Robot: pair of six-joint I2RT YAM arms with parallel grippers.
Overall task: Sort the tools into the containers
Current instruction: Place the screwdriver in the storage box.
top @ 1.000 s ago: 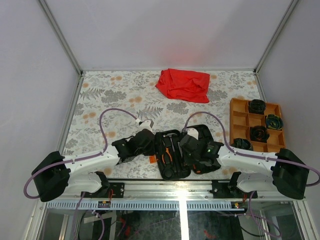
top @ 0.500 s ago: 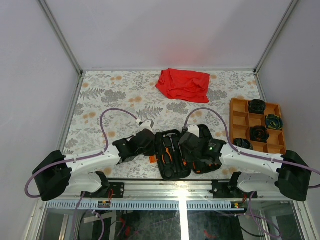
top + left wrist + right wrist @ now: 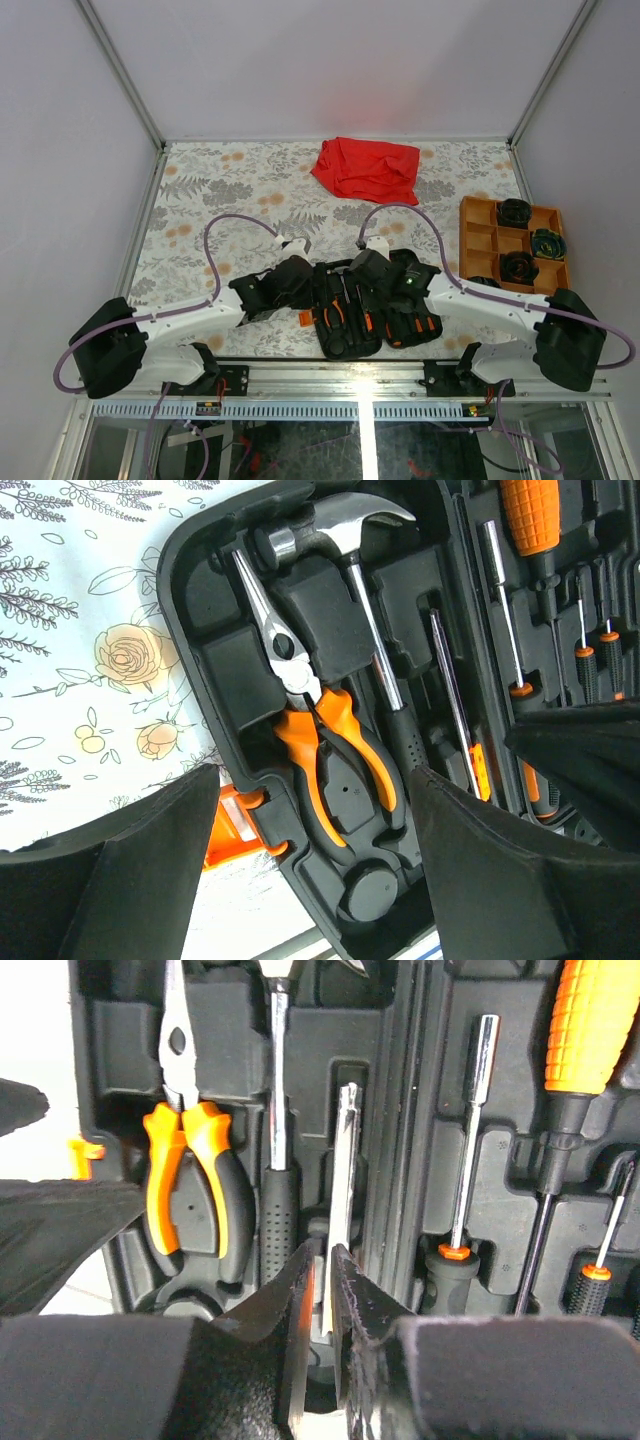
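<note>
The black tool case (image 3: 345,335) lies open at the near edge, between my arms. In the left wrist view its left half holds a steel-headed hammer (image 3: 345,530), orange-handled pliers (image 3: 300,690) and a thin screwdriver (image 3: 455,700). My left gripper (image 3: 315,830) hangs open over that half, one finger on each side of the pliers' handles and touching nothing. My right gripper (image 3: 322,1280) is shut on nothing, above the case. The case's right half holds more screwdrivers (image 3: 465,1140). The orange tray (image 3: 480,240) stands at the right.
A red cloth (image 3: 366,168) lies crumpled at the back centre. Dark round objects sit in several of the tray's compartments. The case's orange latch (image 3: 230,825) sticks out on its left side. The metal rail runs along the near table edge.
My right arm has moved a little towards the back of the table. Its jaws have stayed shut. The left arm has hardly moved.
</note>
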